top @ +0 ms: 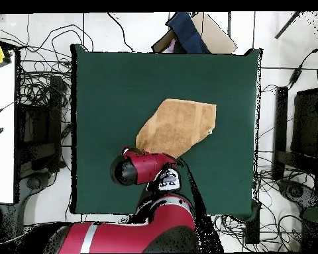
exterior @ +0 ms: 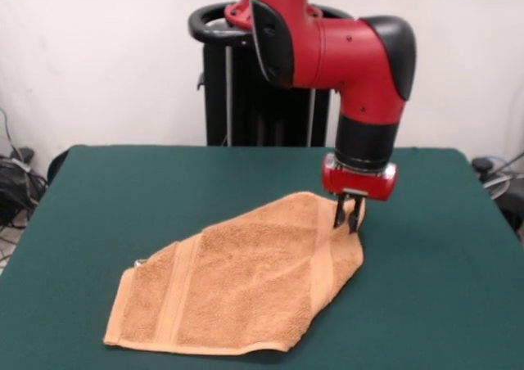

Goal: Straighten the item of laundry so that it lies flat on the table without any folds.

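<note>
Towel (exterior: 237,284) still folded on table (exterior: 434,304); my pincer (exterior: 348,223), fingers slightly apart at its far corner, risked dragging it into fresh creases.

towel (exterior: 237,284): looped terry cloth, rough, matt
table (exterior: 164,190): felt-like cloth, matt
arm (exterior: 344,55): smooth, glossy shell

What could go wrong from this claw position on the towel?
1. The claw sits right at the edge of the towel, near a corner; it may catch only a little cloth and slip off when it pulls.
2. The towel looks folded over on itself, not square. A pull the wrong way could drag the whole piece across the table rather than open the fold.
3. The towel's near edge lies well back from the table's front edge, but a long pull that way could hang it over.
</note>
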